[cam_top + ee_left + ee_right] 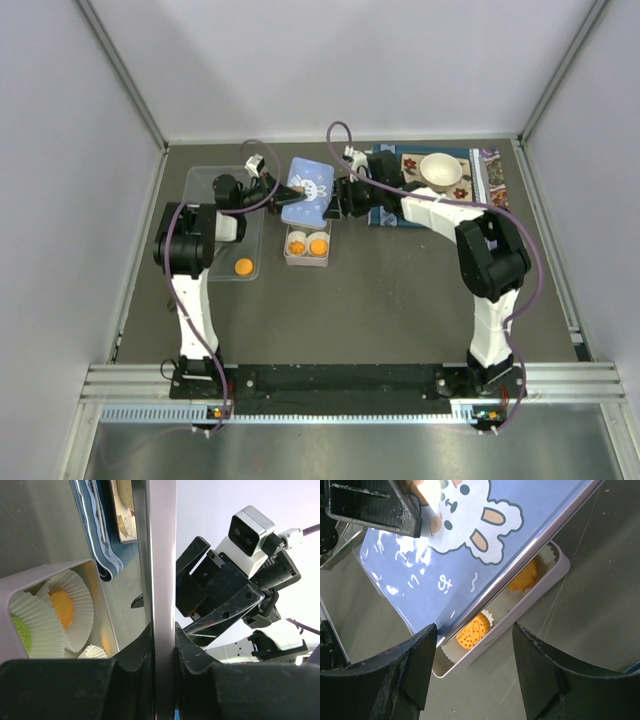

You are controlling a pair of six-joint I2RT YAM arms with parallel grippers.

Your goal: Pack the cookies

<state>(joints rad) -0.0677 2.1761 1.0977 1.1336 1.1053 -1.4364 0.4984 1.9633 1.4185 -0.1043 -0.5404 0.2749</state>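
The pale four-cup box (306,257) sits mid-table with two orange cookies (307,245) showing in its near cups. My left gripper (272,186) is shut on the edge of the blue bunny lid (308,190) and holds it tilted over the box's far half. In the left wrist view the lid (164,555) stands edge-on between my shut fingers (164,632), with an orange cookie (63,607) and a green cookie (18,633) in paper cups. My right gripper (340,196) is open and empty beside the lid; its view shows the lid (470,545) over the box (540,587) and an orange cookie (473,630).
A clear tray (222,190) at the left holds one loose orange cookie (244,266). A patterned mat (478,185) with a cream bowl (440,170) lies at the back right. Grey walls stand round the table.
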